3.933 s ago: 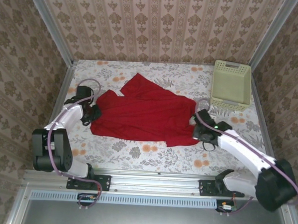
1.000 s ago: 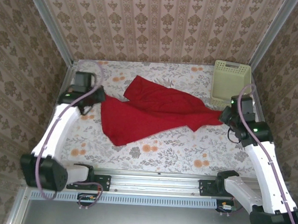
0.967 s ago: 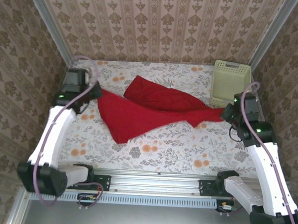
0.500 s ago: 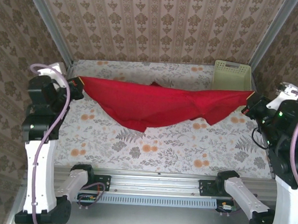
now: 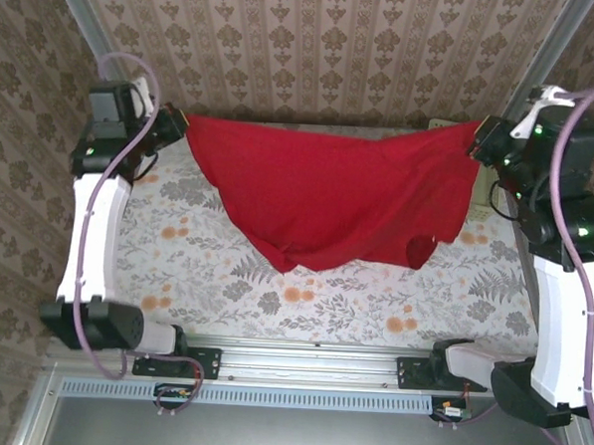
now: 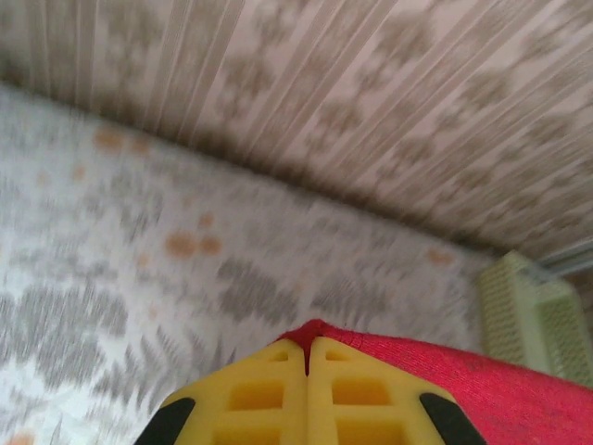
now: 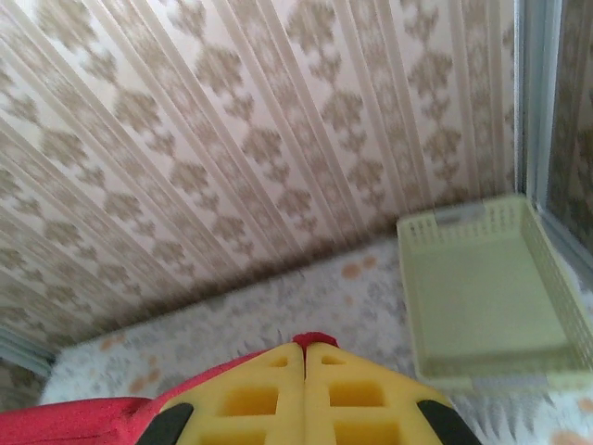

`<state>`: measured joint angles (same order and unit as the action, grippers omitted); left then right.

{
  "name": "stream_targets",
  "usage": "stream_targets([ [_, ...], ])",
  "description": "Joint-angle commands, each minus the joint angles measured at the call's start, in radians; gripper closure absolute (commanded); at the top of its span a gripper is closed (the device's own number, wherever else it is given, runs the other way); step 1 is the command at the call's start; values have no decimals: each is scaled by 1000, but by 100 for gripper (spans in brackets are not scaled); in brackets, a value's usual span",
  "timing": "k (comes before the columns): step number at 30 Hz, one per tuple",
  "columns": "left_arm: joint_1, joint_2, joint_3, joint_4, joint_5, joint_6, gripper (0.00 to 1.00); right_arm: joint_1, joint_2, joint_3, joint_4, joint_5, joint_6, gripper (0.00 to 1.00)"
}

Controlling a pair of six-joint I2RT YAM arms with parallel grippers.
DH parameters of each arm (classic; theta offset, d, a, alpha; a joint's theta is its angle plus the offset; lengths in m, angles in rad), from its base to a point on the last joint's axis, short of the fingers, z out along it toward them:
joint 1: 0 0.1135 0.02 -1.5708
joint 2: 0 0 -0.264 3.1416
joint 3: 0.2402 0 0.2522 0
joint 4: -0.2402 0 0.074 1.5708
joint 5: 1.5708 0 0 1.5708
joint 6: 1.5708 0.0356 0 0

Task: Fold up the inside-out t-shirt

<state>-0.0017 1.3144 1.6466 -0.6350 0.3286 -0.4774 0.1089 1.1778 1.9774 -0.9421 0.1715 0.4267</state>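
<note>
Left gripper (image 5: 175, 122) and right gripper (image 5: 478, 138) are each pinching, with fingers pressed together, an upper corner of the red t-shirt (image 5: 338, 200), which is hanging stretched between them above the flowered table (image 5: 175, 266), its lower edge sagging low.

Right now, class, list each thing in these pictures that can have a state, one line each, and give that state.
inside-out t-shirt, held up in the air, stretched wide between both grippers, middle sagging low.
left gripper, shut on one upper end of the t-shirt.
right gripper, shut on the other upper end of the t-shirt.
basket, upright and empty.
</note>
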Motion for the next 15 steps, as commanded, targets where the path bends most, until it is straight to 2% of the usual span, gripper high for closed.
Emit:
stream_targets([
  [1,18,-197,-23,197,-38,-19,100,-8,-108,120,103,24,-47,100],
  [4,19,-306,-152,304,-47,-22,100,-8,-148,126,115,17,-59,100],
  [7,21,-311,-207,241,-86,-22,100,-8,-170,79,114,-24,-46,100],
  [12,30,-137,-267,38,-116,-44,100,-7,-200,-132,136,-105,-7,100],
  [15,50,-40,-316,-2,-71,-70,100,-8,-197,-265,126,-160,24,100],
])
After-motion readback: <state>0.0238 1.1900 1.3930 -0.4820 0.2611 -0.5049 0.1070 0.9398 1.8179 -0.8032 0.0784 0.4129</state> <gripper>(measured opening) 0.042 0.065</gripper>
